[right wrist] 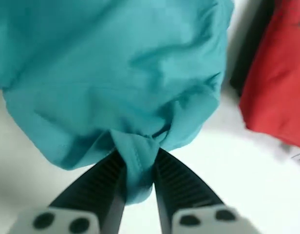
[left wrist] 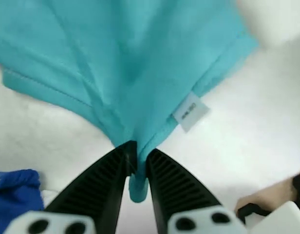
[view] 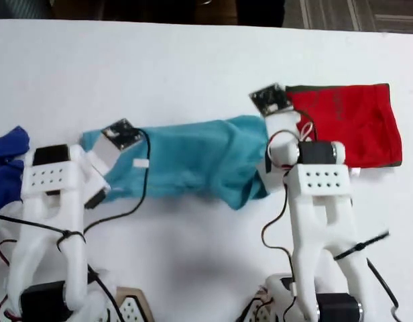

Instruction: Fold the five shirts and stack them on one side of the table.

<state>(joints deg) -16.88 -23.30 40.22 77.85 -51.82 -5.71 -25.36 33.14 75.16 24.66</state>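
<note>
left hand (left wrist: 135, 148), right hand (right wrist: 136, 155), gripping teal shirt (left wrist: 130, 58)

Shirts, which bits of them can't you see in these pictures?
Blue shirt: high view, cut off by the picture's edge and partly behind the left arm.
Teal shirt: high view, both ends under the arms' wrists.
Red shirt: high view, one corner behind the right arm.
</note>
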